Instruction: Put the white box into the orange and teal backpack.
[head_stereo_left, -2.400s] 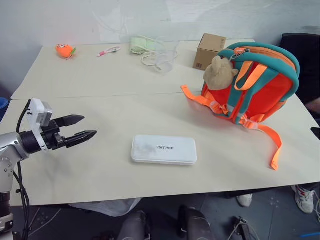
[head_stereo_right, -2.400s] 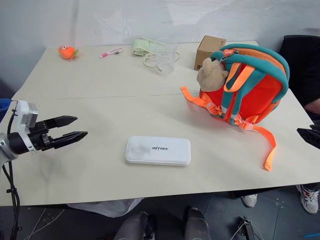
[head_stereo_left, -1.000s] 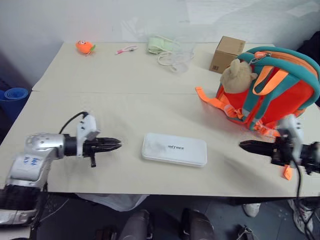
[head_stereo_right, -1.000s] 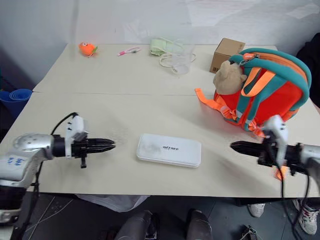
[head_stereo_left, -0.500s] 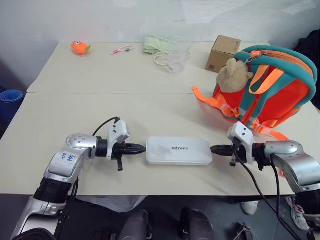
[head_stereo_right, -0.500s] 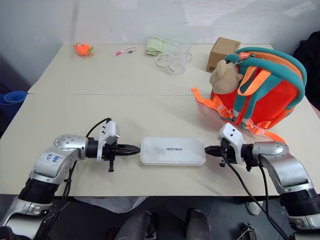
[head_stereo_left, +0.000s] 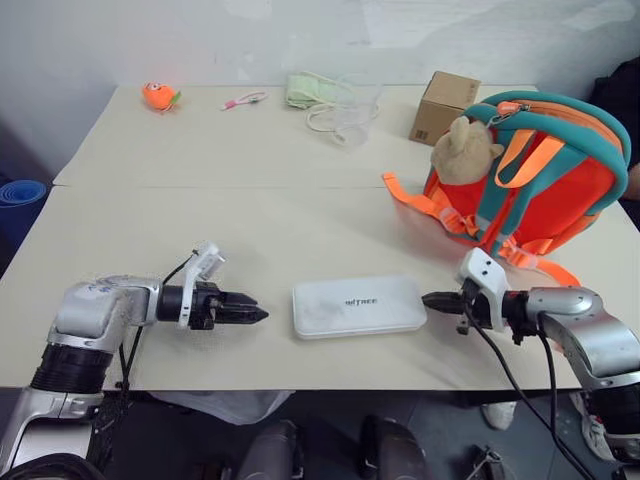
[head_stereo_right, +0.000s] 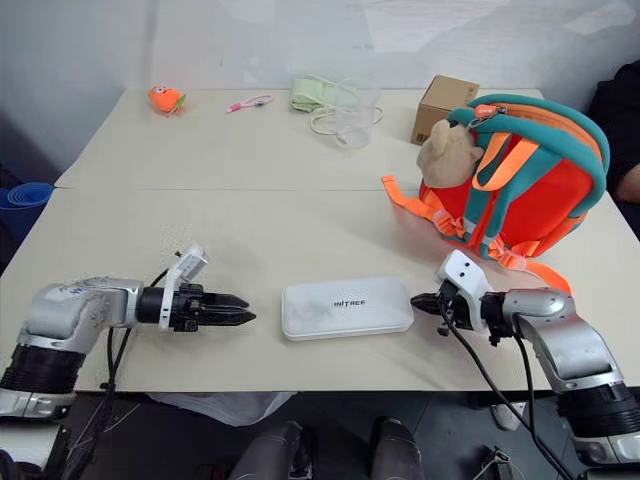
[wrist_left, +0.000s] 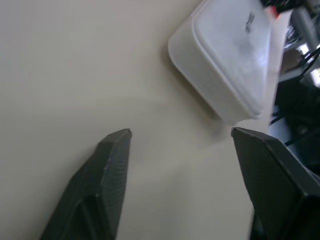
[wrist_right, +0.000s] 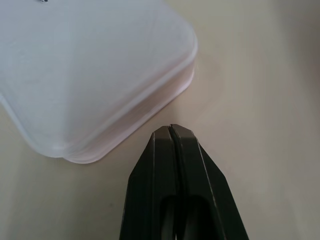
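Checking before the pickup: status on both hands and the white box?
Left hand open, short of the white box. Right hand shut, tips at the box's other end. Box flat on table, not held. Backpack upright behind; nothing between.

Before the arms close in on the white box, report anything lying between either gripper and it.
Nothing visible does. Bare table separates the left gripper, jaws open, from the white box. The right gripper, jaws shut, sits just off the box's other end with nothing between.

Silver arms, black cables, black-fingered left hand (head_stereo_left: 262, 315).
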